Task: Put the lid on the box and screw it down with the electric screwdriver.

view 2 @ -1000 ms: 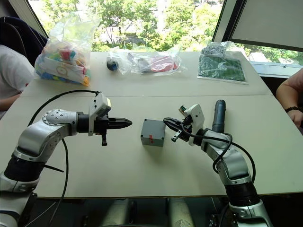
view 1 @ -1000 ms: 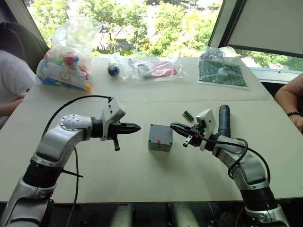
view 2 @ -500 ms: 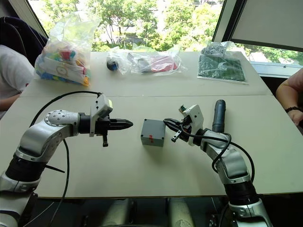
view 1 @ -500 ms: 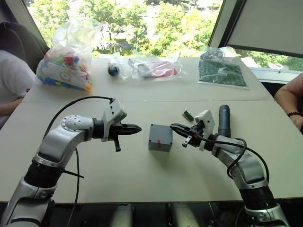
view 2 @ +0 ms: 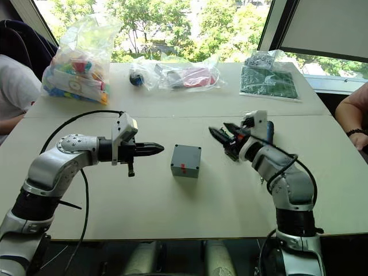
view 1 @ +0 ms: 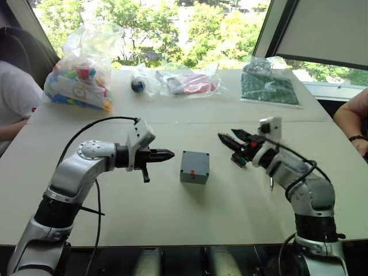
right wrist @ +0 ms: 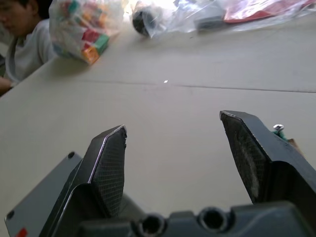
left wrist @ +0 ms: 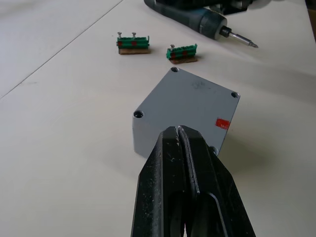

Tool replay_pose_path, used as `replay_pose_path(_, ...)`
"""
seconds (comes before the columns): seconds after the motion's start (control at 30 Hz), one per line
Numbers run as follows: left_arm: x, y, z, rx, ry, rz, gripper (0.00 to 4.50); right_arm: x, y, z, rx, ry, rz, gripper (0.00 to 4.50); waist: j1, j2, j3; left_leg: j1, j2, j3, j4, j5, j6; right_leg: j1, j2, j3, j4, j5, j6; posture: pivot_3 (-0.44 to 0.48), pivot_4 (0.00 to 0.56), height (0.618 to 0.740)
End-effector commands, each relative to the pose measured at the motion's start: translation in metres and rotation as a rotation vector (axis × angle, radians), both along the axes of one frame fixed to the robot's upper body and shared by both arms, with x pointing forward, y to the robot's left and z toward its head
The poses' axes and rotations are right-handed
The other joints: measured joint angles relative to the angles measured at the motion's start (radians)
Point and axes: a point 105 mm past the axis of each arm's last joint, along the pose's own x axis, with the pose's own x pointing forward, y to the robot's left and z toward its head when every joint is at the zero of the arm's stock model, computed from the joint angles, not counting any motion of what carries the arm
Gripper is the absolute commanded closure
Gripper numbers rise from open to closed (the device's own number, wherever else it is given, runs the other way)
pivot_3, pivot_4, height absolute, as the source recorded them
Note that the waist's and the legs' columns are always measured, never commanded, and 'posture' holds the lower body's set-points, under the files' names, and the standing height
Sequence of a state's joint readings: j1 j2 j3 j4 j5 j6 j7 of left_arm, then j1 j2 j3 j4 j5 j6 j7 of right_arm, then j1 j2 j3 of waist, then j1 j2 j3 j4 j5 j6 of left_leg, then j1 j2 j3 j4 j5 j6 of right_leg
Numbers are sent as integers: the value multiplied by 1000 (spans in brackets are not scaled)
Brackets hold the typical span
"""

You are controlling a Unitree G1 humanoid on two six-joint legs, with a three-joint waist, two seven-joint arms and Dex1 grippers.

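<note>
On the desk (view 1: 172,213) our box (view 1: 194,167) sits centred with the lid (left wrist: 195,103) on it. Our left claw (view 1: 167,154), empty and pinched closed, points at it; our right claw (view 1: 230,140) gapes wide, empty. The electric screwdriver (left wrist: 197,17) lies to the right of the box.

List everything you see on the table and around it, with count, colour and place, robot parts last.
box: one, grey, red mark on its side, table centre, lid on top
screwdriver: one, dark grey, right of the box
terminal blocks: two, green, between box and screwdriver
toy bag: one, clear, multicoloured contents, far left
bags: clear, red and dark contents, far middle
board: one, green, far right
table: one, beige
people: two, at the left and right edges
left pincer: black, shut, pointing at the box
right pincer: black, open, raised right of the box
</note>
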State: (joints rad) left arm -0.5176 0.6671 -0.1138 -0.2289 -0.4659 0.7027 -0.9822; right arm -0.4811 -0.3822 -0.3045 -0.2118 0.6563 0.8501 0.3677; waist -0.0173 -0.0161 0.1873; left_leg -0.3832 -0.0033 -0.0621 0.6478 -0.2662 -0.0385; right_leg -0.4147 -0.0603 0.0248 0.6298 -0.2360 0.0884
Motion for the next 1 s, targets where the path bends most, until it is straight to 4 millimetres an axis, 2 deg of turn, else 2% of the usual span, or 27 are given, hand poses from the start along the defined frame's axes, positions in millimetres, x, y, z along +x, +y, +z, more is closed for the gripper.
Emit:
replay_pose_path(0.03, -5, -5, 19, 5, -83, -70, 4500, 1, -38, 59, -78, -70, -127, 1340, 2, 4, 2, -1, 0, 0, 0, 0, 0, -1, 0, 0, 0, 0, 0, 0, 150, 740)
replay_pose_path(0.13, -7, -12, 31, -15, -117, -123, 4500, 8, -68, 70, -184, 43, -238, 537, 6, 3, 2, -7, 0, -1, -1, 0, 0, -7, 0, -1, 0, 0, 0, 0, 150, 740)
replay_pose_path(0.2, -6, -18, 43, -27, -173, -152, 4500, 7, -71, 77, -220, 196, -180, 16, 4, 4, 2, -8, 0, 0, -1, 0, 0, -8, 0, -1, -1, 1, 3, 0, 150, 740)
replay_pose_path(0.3, -5, -25, 53, -48, -220, -172, 4500, 2, -87, 70, -356, 381, -213, 16, 0, 6, 4, -10, -1, 3, -1, 0, 0, -11, -1, 1, -1, 1, 2, 0, 150, 740)
replay_pose_path(0.4, -8, -31, 50, -19, -247, -197, 4500, -7, -108, 43, -507, 543, -248, 16, 1, 5, 3, -10, -1, 2, -2, -1, 3, -11, -1, 0, -2, 0, 2, 0, 150, 740)
replay_pose_path(0.47, -11, -33, 45, 1, -255, -214, 4500, -12, -115, 25, -487, 655, -256, 16, -3, 5, 3, -10, -1, 3, -2, -2, 3, -11, -1, 1, -2, 1, 4, 0, 150, 740)
replay_pose_path(0.57, -13, -38, 41, -9, -257, -210, 4500, -19, -117, 4, -471, 788, -235, 16, -3, 6, 4, -10, -1, 4, -1, -2, 3, -11, -1, 2, -2, 1, 5, 0, 150, 740)
replay_pose_path(0.87, -21, -42, 31, -21, -250, -168, 4500, -5, -117, -10, -496, 888, -206, 16, -3, 6, 4, -9, -1, 4, 0, -2, 3, -11, 0, 2, -1, 1, 4, 0, 150, 740)
replay_pose_path(1.0, -27, -40, 25, -15, -254, -132, 4500, 2, -108, -24, -548, 939, -156, 16, -4, 6, 4, -10, 0, 4, 0, -2, 3, -11, 0, 2, -1, 2, 5, 0, 150, 740)
